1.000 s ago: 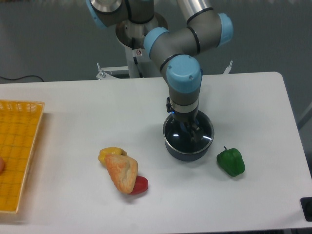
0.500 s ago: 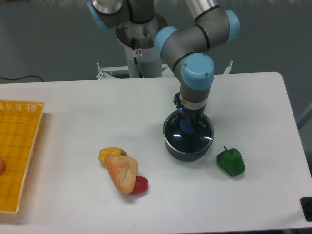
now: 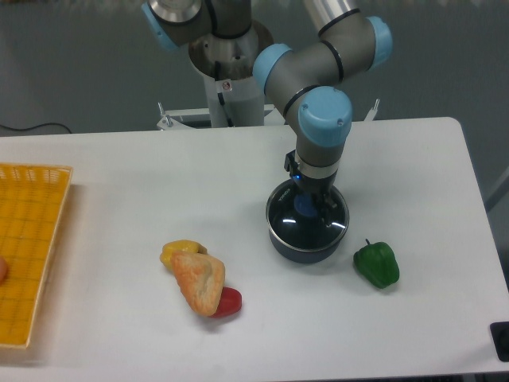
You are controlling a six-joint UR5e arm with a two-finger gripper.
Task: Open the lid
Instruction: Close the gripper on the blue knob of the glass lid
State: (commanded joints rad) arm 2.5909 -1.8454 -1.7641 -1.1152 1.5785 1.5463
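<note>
Only one label shows, a small round sticker on the robot's base column, too small to read. Right of the bench's (image 3: pixel 119 183) middle, the lid (image 3: pixel 286 223) lies flat and closed on the dark blue saucepan (image 3: pixel 306 251): clear glass, thin bright rim, round blue knob (image 3: pixel 305 206) at centre, facing up. Being round, it has no long axis. The hand (image 3: pixel 314 208) reaches down at the knob; whether it is pinching or spread I cannot tell. A green pepper (image 3: pixel 376 263) sits just right of the saucepan.

one lid (image 3: pixel 296 225), one saucepan (image 3: pixel 305 248), three peppers, one bread piece (image 3: pixel 199 280), one basket (image 3: pixel 28 251).
</note>
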